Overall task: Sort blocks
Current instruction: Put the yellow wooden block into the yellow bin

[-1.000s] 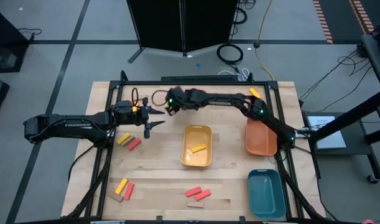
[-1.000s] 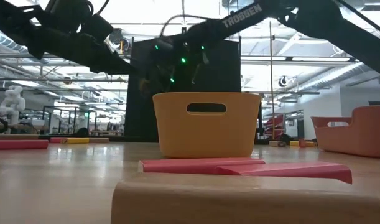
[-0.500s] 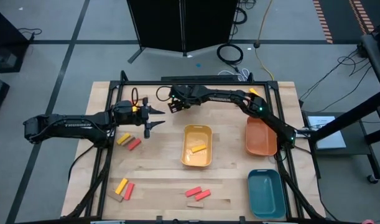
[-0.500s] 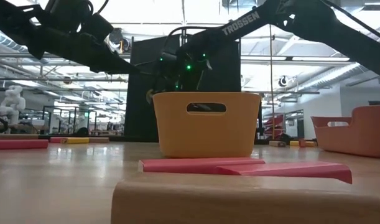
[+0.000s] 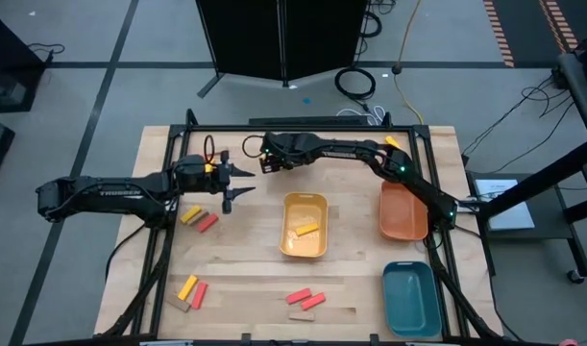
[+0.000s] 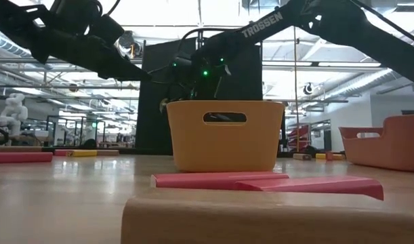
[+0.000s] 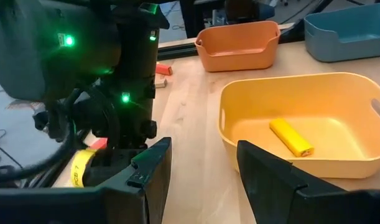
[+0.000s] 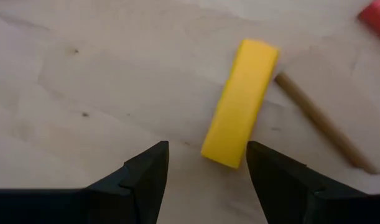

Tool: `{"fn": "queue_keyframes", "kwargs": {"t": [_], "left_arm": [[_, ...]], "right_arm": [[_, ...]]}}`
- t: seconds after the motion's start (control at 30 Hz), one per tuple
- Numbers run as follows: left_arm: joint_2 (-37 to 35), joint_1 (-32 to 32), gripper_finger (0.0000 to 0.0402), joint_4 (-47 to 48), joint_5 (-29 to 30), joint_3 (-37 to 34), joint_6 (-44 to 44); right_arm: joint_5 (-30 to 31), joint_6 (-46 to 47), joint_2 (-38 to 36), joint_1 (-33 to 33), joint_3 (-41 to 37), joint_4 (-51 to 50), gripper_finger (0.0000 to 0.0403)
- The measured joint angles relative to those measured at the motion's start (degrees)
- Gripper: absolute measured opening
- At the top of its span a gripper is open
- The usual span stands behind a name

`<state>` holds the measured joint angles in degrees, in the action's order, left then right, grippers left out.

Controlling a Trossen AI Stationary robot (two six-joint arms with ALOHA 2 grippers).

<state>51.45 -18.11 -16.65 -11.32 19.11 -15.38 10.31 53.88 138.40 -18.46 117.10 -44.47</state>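
Yellow block (image 8: 240, 112) flat on table (image 5: 255, 264), just ahead of right gripper (image 8: 208, 163), jaws wide, empty; left gripper (image 7: 202, 165) at table's 10 o'clock, jaws wide.

yellow tray (image 7: 239, 124): one yellow block (image 7: 291, 137) inside | orange tray (image 7: 238, 46), teal tray (image 7: 345, 31) beyond

Yellow block (image 8: 240, 104) on pale wood table (image 8: 102, 81), yellow tray (image 5: 305, 227), orange tray (image 5: 403, 211), teal tray (image 5: 410, 298)

Three trays: yellow tray (image 5: 305, 225), orange tray (image 5: 403, 212), teal tray (image 5: 409, 297). About eleven blocks showing, perhaps more hidden: four yellow blocks (image 5: 189, 214), four red blocks (image 5: 207, 223), three tan blocks (image 5: 305, 314). Two arms.
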Motion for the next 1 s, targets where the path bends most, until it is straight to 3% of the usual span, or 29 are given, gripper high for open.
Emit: {"fn": "queue_keyframes", "kwargs": {"t": [0.27, 1.0], "left_arm": [[0.0, 0.15, 0.018, 1.61, -5.56, 0.22, -0.02], [0.01, 0.17, 0.018, 2.74, -5.8, 0.25, -0.72]], "right_arm": [[4.74, 2.4, 1.9, 0.42, -0.01, 0.67, 0.021], [6.38, 3.48, 2.44, 0.94, -0.09, -0.5, 0.0209]]}}
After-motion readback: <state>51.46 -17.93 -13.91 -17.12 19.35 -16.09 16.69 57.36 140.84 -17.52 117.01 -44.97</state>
